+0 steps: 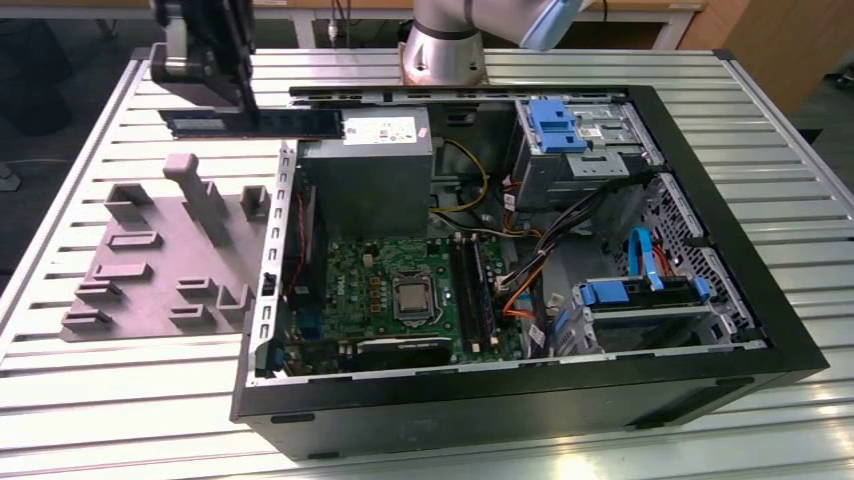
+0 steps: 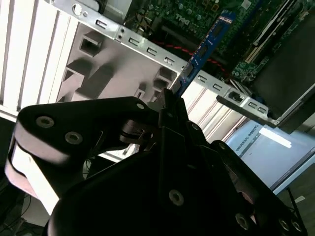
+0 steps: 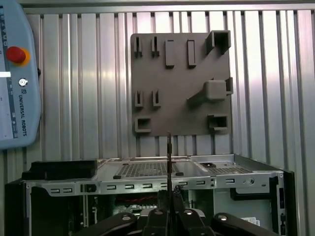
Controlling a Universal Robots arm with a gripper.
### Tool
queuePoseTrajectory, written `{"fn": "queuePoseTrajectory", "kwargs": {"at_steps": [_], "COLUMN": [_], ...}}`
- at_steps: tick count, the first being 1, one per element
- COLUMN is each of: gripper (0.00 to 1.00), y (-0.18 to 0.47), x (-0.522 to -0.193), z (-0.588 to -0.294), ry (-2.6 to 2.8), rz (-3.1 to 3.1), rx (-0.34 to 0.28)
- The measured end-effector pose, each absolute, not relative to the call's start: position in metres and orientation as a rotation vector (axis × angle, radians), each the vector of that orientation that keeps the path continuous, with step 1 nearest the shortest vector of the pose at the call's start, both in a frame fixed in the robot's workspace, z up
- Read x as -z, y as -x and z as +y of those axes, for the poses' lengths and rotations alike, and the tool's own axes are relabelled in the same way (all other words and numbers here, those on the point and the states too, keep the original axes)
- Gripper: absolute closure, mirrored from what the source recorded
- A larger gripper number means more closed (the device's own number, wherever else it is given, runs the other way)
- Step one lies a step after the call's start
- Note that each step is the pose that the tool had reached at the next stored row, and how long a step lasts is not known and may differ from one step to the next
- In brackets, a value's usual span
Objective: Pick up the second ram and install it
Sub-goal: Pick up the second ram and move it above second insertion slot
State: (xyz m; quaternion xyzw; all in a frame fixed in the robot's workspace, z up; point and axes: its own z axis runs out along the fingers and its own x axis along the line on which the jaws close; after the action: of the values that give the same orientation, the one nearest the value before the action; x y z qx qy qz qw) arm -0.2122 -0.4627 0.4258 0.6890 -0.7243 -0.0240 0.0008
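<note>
My gripper hangs at the exterior view's upper left, above the slatted table beyond the grey fixture plate. It is shut on the second ram, a thin dark strip held level and sticking out toward the open computer case. In the second wrist view the ram juts from the closed fingers toward the motherboard. In the first wrist view the ram shows edge-on above the gripper. The motherboard with its long black memory slots lies inside the case.
The case also holds a grey power supply, blue drive cages and loose cables. The fixture plate lies beside the case's metal wall. A teach pendant lies on the table. The arm's base stands behind the case.
</note>
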Motion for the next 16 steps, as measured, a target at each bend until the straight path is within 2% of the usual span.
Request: {"fn": "queuePoseTrajectory", "kwargs": {"at_steps": [16], "gripper": [0.86], "y": [0.141], "x": [-0.426], "z": [-0.463], "ry": [-2.163], "rz": [-2.274], "rx": [0.075]}}
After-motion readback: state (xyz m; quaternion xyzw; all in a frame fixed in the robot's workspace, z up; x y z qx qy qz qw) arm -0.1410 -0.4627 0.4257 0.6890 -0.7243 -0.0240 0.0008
